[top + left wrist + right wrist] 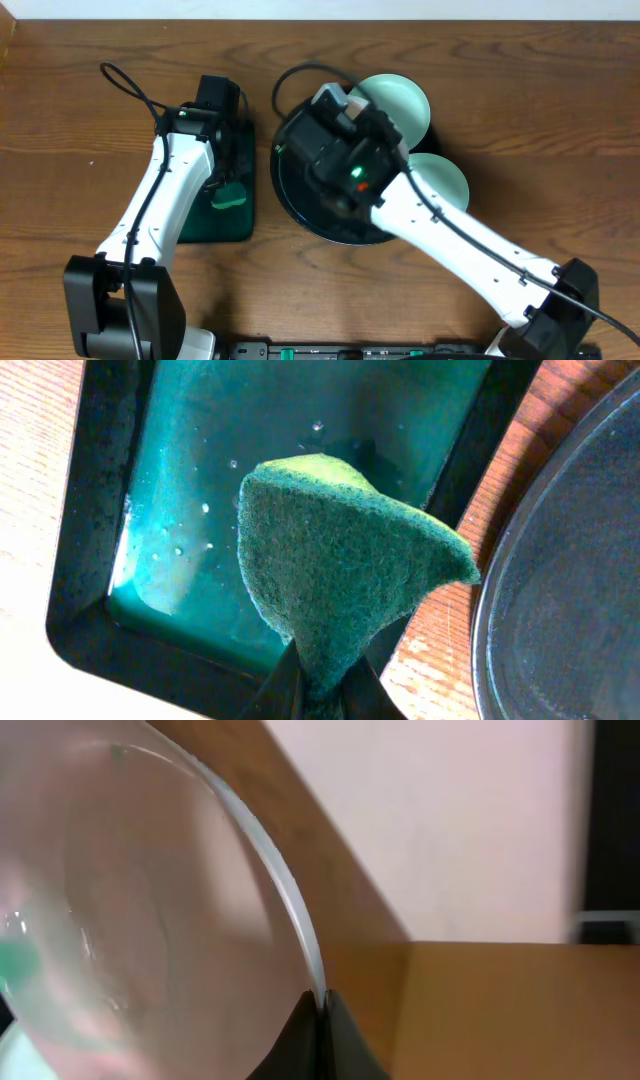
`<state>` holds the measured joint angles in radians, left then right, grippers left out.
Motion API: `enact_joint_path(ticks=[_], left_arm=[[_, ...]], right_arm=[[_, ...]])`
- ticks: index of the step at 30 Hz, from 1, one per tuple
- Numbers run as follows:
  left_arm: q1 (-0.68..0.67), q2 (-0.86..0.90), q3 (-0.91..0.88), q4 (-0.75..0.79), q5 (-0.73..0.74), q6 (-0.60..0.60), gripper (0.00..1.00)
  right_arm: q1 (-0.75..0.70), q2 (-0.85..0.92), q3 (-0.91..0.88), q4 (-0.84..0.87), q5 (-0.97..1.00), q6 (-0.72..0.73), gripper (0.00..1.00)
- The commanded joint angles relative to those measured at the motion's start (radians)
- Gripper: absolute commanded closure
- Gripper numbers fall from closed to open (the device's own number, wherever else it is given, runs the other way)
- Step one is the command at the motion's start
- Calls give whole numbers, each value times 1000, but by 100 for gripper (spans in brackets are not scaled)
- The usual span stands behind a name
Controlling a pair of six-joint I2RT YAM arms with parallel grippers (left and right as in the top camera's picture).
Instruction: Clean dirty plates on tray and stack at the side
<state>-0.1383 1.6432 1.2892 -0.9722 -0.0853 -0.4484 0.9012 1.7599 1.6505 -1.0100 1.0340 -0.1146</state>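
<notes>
Over the tray (288, 190), our right gripper (322, 1005) pinches a tilted plate (150, 900) by its rim; a green smear shows on it. Our left gripper (320, 685) is clamped on the sponge (340, 570) above the green tray (90, 610). We judge the thin edge hold risky: sponge pressure could lever the plate loose.

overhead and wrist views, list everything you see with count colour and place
plates: two seen overhead, pale mint, right of the black tray; a third, clear one gripped by its rim
black tray: one, black, round, table centre
green tray: one, dark green, left of the black tray, wet inside
sponge: one, green, held over the green tray
table: one, brown wood
left gripper: shut on the sponge
right gripper: shut on a plate rim
</notes>
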Motion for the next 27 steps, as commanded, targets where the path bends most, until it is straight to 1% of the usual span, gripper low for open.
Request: enact_joint_path(ticks=[1, 7, 12, 19, 27], left_arm=[[5, 4, -9, -3, -9, 6, 93], [5, 4, -9, -3, -9, 6, 93], [5, 4, -9, -3, -8, 10, 93], [5, 4, -9, -8, -2, 43, 92], [5, 4, -9, -7, -2, 44, 93]], right_arm=[[49, -13, 21, 0, 190, -35, 99], [100, -13, 21, 3, 215, -43, 99], [101, -10, 21, 9, 215, -13, 99], [100, 8, 21, 11, 214, -13, 99], [98, 32, 21, 13, 199, -13, 99]])
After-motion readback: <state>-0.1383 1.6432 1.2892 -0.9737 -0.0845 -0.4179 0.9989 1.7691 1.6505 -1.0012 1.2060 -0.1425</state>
